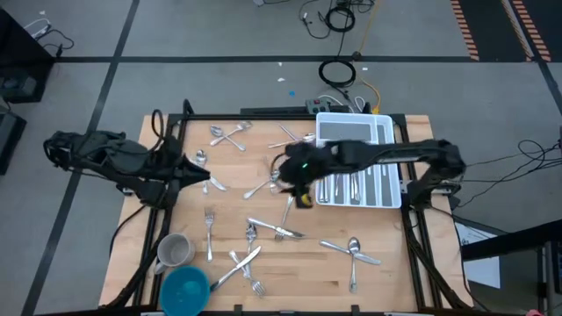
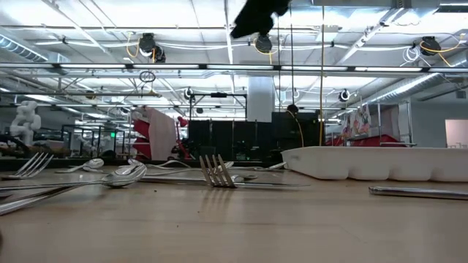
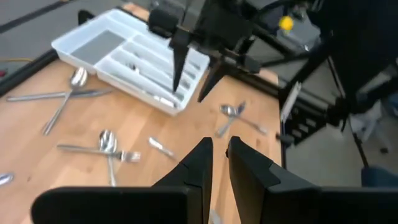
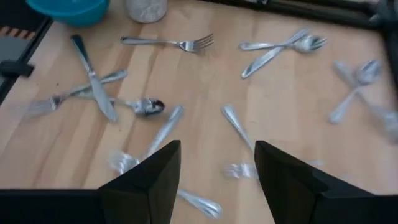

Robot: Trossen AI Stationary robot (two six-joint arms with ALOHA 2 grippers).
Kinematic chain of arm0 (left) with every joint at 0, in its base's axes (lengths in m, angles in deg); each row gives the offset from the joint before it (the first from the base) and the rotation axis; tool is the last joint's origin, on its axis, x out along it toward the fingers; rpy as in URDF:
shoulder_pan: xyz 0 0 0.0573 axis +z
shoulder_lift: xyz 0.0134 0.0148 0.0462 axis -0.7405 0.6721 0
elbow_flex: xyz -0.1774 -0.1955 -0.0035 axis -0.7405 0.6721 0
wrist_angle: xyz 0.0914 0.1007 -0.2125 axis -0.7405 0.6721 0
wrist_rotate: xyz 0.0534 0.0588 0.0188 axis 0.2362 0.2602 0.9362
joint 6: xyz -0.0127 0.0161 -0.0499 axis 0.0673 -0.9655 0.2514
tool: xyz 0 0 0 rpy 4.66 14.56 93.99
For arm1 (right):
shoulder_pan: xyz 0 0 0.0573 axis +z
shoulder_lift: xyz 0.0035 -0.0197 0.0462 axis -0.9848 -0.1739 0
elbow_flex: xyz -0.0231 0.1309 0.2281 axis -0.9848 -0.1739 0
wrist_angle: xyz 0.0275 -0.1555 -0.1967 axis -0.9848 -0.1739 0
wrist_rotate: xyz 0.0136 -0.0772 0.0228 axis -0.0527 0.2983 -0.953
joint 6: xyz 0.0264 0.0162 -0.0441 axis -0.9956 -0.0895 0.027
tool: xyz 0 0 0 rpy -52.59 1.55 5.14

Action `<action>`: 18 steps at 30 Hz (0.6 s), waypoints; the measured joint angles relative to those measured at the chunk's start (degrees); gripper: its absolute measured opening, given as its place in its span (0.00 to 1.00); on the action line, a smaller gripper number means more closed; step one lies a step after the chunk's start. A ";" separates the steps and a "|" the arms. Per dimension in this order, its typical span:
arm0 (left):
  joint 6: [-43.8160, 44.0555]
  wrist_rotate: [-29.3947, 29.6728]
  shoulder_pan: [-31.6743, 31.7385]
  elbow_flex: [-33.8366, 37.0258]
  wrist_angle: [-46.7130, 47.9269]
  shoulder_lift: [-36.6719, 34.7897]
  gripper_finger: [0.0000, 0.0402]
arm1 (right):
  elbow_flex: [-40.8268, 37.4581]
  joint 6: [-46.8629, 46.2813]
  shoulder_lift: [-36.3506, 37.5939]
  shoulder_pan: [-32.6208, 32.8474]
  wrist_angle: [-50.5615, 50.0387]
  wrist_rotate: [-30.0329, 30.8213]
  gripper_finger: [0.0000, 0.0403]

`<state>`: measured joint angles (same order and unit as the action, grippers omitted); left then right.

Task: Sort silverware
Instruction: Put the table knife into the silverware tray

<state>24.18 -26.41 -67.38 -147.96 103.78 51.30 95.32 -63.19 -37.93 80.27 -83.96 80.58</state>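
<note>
I see one wooden counter [image 1: 386,281] from above, with two arms over it. At the left side my left gripper [image 1: 204,175] hangs near the counter's left edge; in the left wrist view its fingers [image 3: 198,163] stand close together with only a thin gap, and nothing is between them. Near the front left corner stand one grey mug [image 1: 174,251] and one blue bowl [image 1: 185,290].

The silverware [image 1: 272,230] lies scattered over the counter in small groups: I count about fifteen loose pieces from above, but some cross each other, so the exact number I cannot tell. One fork [image 1: 209,232] beside the mug lies with its long axis running front to back, tines toward the back. One spoon [image 1: 354,262] at the front right lies also front to back, bowl toward the back.

In the middle, my right gripper [image 1: 294,180] hovers above the counter, just left of the white tray [image 1: 327,125]. The right wrist view shows its fingers [image 4: 152,174] spread apart and empty, with blurred forks and spoons below. Several pieces lie already in the tray's long slots, front to back.

The low view alone shows a fork [image 2: 216,172] with tines raised toward the camera.
</note>
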 joint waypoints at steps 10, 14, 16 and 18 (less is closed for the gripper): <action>-0.02 0.19 -3.12 0.00 4.85 -1.83 0.14 | 0.00 -8.53 -12.09 5.08 -2.73 8.86 0.63; -0.13 0.35 -3.73 0.00 6.41 -1.92 0.14 | 0.00 -11.72 -12.68 5.06 -6.04 8.69 0.64; -0.37 0.70 -3.79 0.16 6.74 -1.94 0.14 | 0.00 -11.72 -12.68 5.20 -7.27 8.83 0.64; -0.41 0.79 -3.79 0.43 7.17 -1.92 0.14 | 0.00 -10.44 -12.68 5.80 -7.02 8.33 0.64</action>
<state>23.77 -25.62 -71.17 -147.52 110.94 49.38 95.32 -73.62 -50.61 86.08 -90.97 88.91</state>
